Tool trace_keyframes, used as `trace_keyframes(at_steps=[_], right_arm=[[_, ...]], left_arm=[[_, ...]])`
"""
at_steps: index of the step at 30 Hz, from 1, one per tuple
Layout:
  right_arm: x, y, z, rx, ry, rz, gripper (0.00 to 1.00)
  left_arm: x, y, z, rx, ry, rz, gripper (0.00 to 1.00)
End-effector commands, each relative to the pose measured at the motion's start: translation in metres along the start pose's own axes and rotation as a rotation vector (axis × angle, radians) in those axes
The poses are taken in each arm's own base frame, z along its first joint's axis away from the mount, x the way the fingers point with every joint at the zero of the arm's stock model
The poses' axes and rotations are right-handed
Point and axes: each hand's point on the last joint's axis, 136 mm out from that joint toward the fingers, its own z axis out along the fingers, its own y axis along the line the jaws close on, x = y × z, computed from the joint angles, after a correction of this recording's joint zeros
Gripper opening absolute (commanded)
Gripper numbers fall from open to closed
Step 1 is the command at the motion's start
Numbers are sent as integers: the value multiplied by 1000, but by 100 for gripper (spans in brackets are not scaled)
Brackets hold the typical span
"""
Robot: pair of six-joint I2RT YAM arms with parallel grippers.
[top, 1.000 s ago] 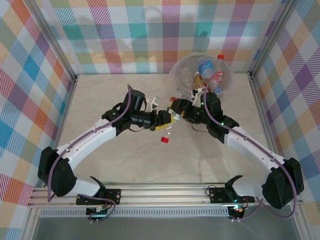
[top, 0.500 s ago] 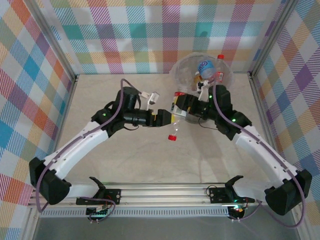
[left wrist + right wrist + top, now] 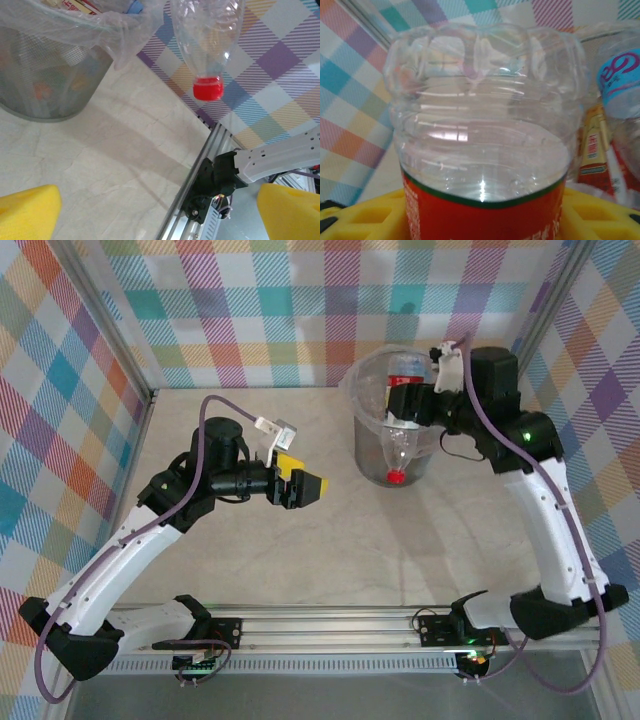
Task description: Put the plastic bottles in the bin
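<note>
My right gripper is shut on a clear plastic bottle with a red label. It holds the bottle high, cap down, with the red cap over the near side of the bin. The bin is grey mesh lined with a clear bag. The right wrist view has the held bottle between the yellow fingers. Beside it, other bottles lie in the bin, one with a blue label. My left gripper stands open and empty left of the bin. From the left wrist I see the bin, the hanging bottle and my yellow pads.
Plaid walls enclose the beige table on three sides. An aluminium rail runs along the near edge, also seen as the rail from the left wrist. The bin stands at the back right, near the wall.
The left gripper let go of the bottle, opened wide and drew back left. The right arm, still gripping the bottle, lifted it from the table middle up to the bin.
</note>
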Motion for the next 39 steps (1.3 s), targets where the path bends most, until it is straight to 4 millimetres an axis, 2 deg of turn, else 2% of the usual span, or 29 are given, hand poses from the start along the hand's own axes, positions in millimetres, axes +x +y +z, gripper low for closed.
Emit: trace_keyframes(at_steps=[1,8,13,20,25,32,34,37,39], right_arm=[[9,-27,9,147,113,-121,56],[-28,-45,26,280,105,-209,55],[-45,-54,41,335,103,-244,55],[-45,-70,71,394,134,-269,57],[-47,-75,91,394,129,-274,58],[-42,-91,124,438,157,-286,60],[-41,-93,132,435,160,-281,64],[-43,-92,138,427,146,-274,77],[-46,-91,138,422,133,-271,82]], left_arm=[[5,1,-5,-34,6,38,100],[6,4,-4,-45,9,32,100],[7,7,-1,-53,19,23,100],[7,9,2,-54,13,-1,100],[9,11,3,-56,13,-17,100],[13,14,5,-54,5,-45,100],[15,14,6,-52,6,-51,100],[16,15,7,-53,8,-58,99],[16,15,7,-51,9,-64,99]])
